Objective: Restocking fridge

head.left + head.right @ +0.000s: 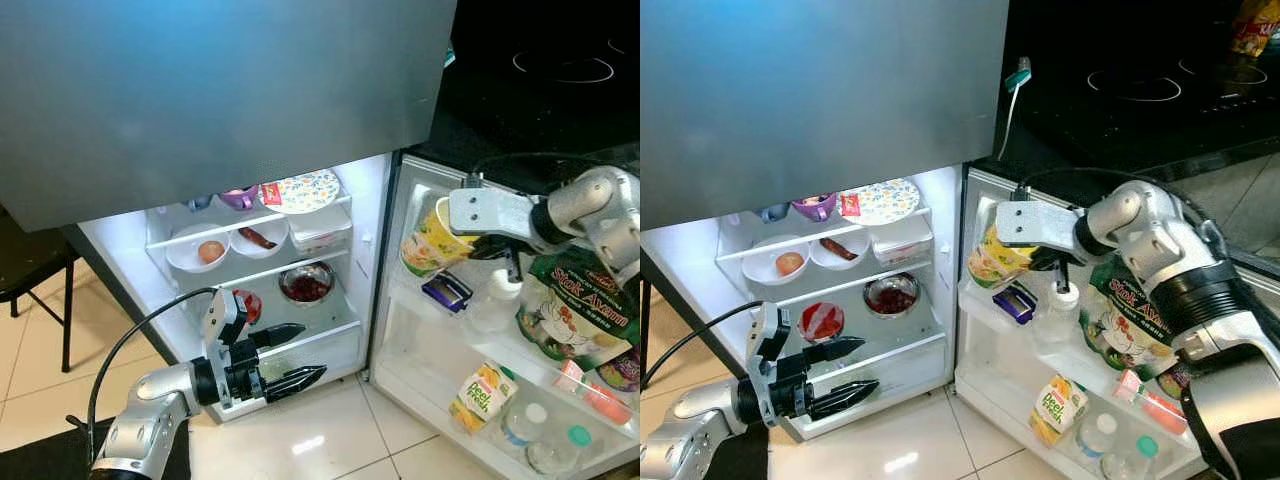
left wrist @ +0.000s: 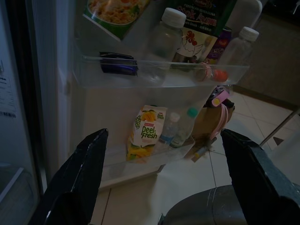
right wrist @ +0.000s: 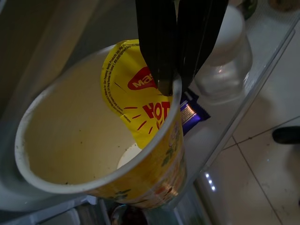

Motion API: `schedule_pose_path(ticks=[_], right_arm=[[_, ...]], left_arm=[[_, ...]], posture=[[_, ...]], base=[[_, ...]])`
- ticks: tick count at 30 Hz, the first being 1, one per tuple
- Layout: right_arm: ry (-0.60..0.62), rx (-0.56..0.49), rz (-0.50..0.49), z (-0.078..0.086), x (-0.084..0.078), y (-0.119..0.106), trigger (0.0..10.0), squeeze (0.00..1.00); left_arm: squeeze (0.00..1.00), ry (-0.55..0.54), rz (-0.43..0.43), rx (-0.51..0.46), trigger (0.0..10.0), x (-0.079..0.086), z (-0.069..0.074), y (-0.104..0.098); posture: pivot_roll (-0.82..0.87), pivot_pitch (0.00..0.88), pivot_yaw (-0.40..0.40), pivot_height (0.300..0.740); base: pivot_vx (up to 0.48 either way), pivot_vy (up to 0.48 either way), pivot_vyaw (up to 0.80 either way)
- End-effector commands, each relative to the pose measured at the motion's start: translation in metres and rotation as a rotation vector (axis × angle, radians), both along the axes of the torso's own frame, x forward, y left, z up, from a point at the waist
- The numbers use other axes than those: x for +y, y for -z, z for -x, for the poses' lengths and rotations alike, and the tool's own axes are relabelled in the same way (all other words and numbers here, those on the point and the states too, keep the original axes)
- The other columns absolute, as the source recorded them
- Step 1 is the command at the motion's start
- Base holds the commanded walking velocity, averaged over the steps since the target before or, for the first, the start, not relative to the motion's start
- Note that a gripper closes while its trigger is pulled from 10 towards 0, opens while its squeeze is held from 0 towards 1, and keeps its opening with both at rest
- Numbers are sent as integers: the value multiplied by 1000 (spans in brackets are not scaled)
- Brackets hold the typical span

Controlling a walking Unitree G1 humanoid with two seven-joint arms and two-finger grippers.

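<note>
A: While the right hand (image 3: 176, 77) is pinching the rim of the noodle cup (image 1: 432, 242), fingers clamped on its wall, where is the cup sitting?

B: It is leaning tilted in the upper door shelf (image 1: 455, 325), beside a small bottle (image 1: 1058, 310) and a purple packet (image 1: 1013, 302).

A: What are you worrying about?

B: That thin rim grip, I judge, is risking a slip or a crushed wall, and the cup could be toppling against the bottle.

A: And the left hand (image 1: 292, 358)?

B: It is hovering low before the fridge's bottom drawer (image 1: 315, 348), fingers spread apart, holding nothing.
</note>
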State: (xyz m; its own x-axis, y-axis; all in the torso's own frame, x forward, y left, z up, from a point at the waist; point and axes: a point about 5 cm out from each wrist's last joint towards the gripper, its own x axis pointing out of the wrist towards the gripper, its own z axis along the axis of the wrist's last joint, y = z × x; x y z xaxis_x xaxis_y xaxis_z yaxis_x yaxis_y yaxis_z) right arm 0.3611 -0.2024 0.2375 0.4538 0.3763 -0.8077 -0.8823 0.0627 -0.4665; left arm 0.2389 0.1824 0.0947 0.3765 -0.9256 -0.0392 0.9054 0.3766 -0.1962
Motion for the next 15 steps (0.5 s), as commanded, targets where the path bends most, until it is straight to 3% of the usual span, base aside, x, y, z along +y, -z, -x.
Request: schedule_pose_path(ticks=[1, 15], right_arm=[[15, -19, 34, 0, -6, -6, 10000, 0], [-76, 8, 142, 2, 16, 15, 10000, 0]], left_arm=[[0, 19, -25, 1, 10000, 0, 0, -1], [0, 53, -17, -18, 10000, -2, 2, -8]], posture=[[-31, 0, -4, 740], [-33, 0, -8, 740]], base=[[0, 0, 0], [0, 0, 0]])
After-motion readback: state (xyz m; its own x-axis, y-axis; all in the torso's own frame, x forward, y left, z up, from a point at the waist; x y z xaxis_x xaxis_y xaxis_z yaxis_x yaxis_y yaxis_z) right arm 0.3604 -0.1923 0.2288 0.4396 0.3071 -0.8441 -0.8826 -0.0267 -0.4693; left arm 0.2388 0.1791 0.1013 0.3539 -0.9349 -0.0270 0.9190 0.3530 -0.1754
